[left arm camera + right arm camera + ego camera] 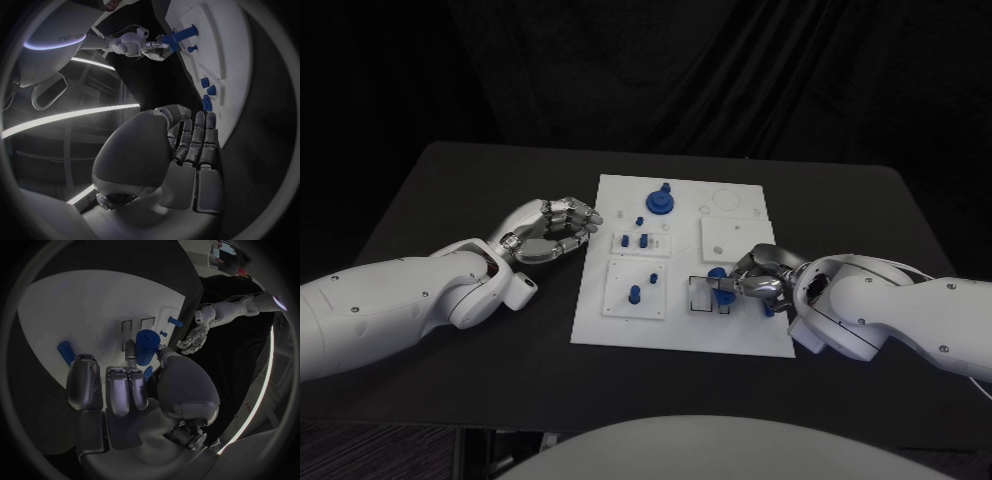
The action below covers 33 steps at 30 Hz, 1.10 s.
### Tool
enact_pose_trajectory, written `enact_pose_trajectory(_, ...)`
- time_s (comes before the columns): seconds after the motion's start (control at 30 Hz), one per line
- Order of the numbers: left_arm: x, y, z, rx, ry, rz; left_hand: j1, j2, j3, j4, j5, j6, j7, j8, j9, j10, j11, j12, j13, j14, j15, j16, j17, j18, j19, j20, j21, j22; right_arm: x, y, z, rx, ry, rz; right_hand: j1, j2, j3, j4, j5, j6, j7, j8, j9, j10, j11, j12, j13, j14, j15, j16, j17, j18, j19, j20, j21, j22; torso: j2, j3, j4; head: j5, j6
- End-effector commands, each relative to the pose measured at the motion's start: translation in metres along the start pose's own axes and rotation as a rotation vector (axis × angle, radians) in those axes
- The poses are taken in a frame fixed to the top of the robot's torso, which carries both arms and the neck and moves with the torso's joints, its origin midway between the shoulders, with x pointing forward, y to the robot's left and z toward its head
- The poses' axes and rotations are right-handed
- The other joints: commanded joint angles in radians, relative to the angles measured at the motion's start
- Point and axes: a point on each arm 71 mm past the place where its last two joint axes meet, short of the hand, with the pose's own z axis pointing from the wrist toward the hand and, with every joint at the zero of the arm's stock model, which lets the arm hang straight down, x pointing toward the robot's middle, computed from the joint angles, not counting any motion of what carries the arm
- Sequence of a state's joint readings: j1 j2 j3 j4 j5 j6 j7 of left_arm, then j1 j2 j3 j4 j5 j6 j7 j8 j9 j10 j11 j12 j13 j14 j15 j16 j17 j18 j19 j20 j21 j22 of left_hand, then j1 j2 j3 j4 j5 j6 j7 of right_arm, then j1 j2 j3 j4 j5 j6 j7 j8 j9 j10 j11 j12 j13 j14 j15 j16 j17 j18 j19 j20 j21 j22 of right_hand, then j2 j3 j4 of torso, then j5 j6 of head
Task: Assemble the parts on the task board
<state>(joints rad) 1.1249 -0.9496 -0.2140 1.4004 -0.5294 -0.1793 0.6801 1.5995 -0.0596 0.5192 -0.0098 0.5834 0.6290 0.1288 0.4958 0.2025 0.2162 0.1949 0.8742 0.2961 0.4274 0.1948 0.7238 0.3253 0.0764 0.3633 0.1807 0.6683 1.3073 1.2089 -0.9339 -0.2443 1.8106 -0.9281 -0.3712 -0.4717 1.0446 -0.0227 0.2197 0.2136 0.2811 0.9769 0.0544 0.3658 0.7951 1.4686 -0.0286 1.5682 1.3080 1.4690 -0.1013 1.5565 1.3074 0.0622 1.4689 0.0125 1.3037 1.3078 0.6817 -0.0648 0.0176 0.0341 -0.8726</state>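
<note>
Right hand (759,278) grips a blue cylindrical part (146,346) over the near right section of the task board (678,335) on the counter (473,180). Left hand (548,232) hovers beside the board's left edge, fingers curled, holding nothing.

We see a black table (459,180) with rounded far corners, its dark top spreading out on every side, and behind it we see a black curtain (675,70) hanging in folds.

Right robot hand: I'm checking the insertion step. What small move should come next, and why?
Probably ease the blue cylinder down into the slotted block: the right robot hand holds it just over that block on the task board.
</note>
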Motion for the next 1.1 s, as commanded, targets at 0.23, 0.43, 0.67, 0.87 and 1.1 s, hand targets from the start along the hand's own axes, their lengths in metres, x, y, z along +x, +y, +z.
enact_pose_trajectory(0.23,0.003,-0.004,0.002,0.060,0.014,-0.013,-0.001,0.007,0.002,-0.004,-0.003,-0.001,0.008,0.003,-0.001,-0.001,0.005,-0.006,-0.001,-0.001,0.006,0.005,-0.002,-0.012,-0.003,0.003,0.005,0.025,0.009,0.000,0.003,0.037,0.074,-0.014,-0.022,0.028,0.003,0.015,0.001,-0.005,-0.008,-0.016,0.003,0.102,0.006,0.003,0.263,0.088,0.009,-0.006,0.190,-0.002,0.008,0.005,-0.010,0.182,0.000,0.0005,0.0003,0.002,0.000)
enact_pose_trajectory(0.43,0.002,-0.004,0.001,0.058,0.013,-0.013,-0.001,0.007,0.002,-0.004,-0.003,-0.001,0.008,0.003,-0.001,-0.001,0.005,-0.006,-0.001,-0.001,0.006,0.005,-0.002,-0.012,-0.003,0.003,0.005,0.025,0.011,0.002,0.005,0.029,0.088,-0.022,-0.056,0.023,-0.016,0.044,-0.001,-0.016,-0.003,-0.035,-0.003,0.102,0.010,0.003,0.263,0.087,0.015,-0.007,0.184,-0.001,0.007,0.011,-0.013,0.181,0.000,-0.0001,-0.0003,0.004,0.000)
enact_pose_trajectory(0.67,0.002,-0.004,0.001,0.057,0.015,-0.013,-0.002,0.007,0.002,-0.004,-0.001,-0.001,0.009,0.003,-0.002,-0.001,0.006,-0.006,-0.002,0.000,0.007,0.005,-0.002,-0.013,-0.004,0.004,0.005,0.025,0.014,0.005,0.007,0.020,0.102,-0.030,-0.069,0.024,-0.035,0.057,-0.001,-0.025,0.001,-0.047,-0.008,0.102,0.013,0.003,0.263,0.086,0.020,-0.008,0.180,0.000,0.004,0.015,-0.021,0.179,-0.001,0.0002,0.0011,0.004,0.000)
enact_pose_trajectory(0.87,0.003,-0.004,0.001,0.055,0.016,-0.015,-0.003,0.007,0.002,-0.004,-0.001,-0.001,0.009,0.003,-0.002,-0.001,0.006,-0.006,-0.002,0.000,0.007,0.006,-0.002,-0.013,-0.004,0.005,0.005,0.025,0.015,0.007,0.009,0.018,0.111,-0.037,-0.076,0.024,-0.045,0.064,-0.001,-0.030,0.003,-0.053,-0.009,0.102,0.014,0.003,0.263,0.086,0.023,-0.008,0.181,0.002,0.001,0.017,-0.028,0.177,-0.001,0.0007,0.0011,0.007,0.000)
enact_pose_trajectory(1.1,0.003,-0.003,0.002,0.053,0.018,-0.016,-0.003,0.007,0.002,-0.004,-0.001,-0.001,0.009,0.003,-0.002,-0.001,0.006,-0.006,-0.002,0.000,0.007,0.006,-0.002,-0.013,-0.004,0.005,0.005,0.025,0.018,0.009,0.009,0.009,0.124,-0.042,-0.068,0.019,-0.051,0.057,0.000,-0.030,0.003,-0.055,-0.010,0.102,0.015,0.003,0.263,0.086,0.024,-0.008,0.182,0.003,-0.001,0.019,-0.033,0.176,0.000,-0.0004,0.0003,0.010,0.000)
